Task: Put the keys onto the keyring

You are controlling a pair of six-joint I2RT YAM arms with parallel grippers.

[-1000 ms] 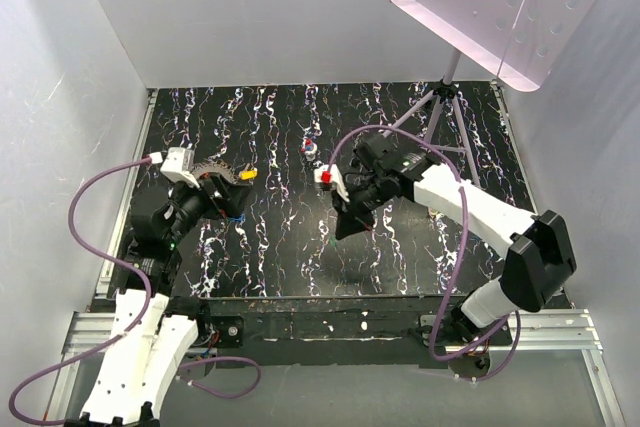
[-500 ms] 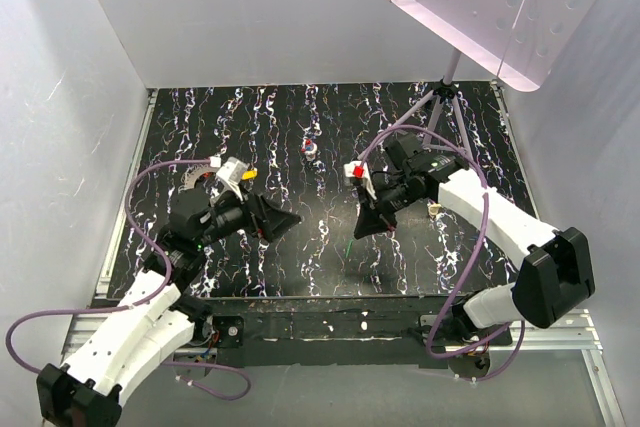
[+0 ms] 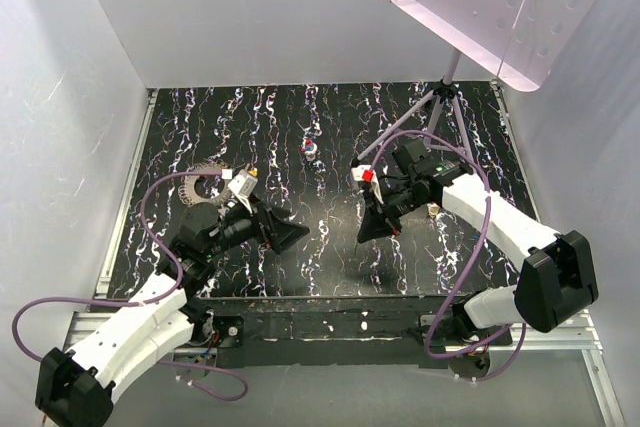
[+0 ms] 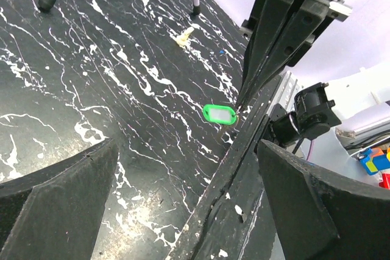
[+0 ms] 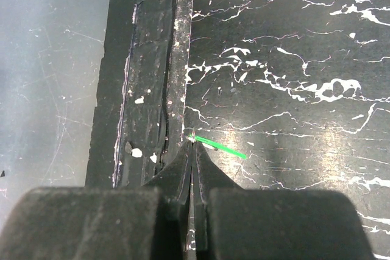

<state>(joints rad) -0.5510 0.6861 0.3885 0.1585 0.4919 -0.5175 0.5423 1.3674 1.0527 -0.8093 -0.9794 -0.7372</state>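
My right gripper (image 3: 368, 233) is shut on the green key (image 5: 220, 148), gripping its small metal end; the key sticks out edge-on from the fingertips (image 5: 192, 145). The left wrist view shows the green key (image 4: 219, 114) hanging at those fingertips just above the table's near edge. My left gripper (image 3: 292, 235) is open and empty, jaws wide apart, facing the green key from the left (image 4: 189, 211). The toothed grey keyring (image 3: 200, 182) lies far left, partly hidden behind the left arm. The yellow key (image 3: 249, 174) lies beside it. The red and blue keys are hidden.
A red-white-blue blob (image 3: 311, 149) lies at the middle back. A small beige lump (image 3: 433, 209) lies under the right arm and shows in the left wrist view (image 4: 183, 36). A tripod (image 3: 440, 97) stands back right. The black near rail (image 5: 149, 89) borders the table.
My left gripper has swung right, away from the keyring, towards the table's middle, and now faces the right gripper. My right gripper has shifted right with the green key.
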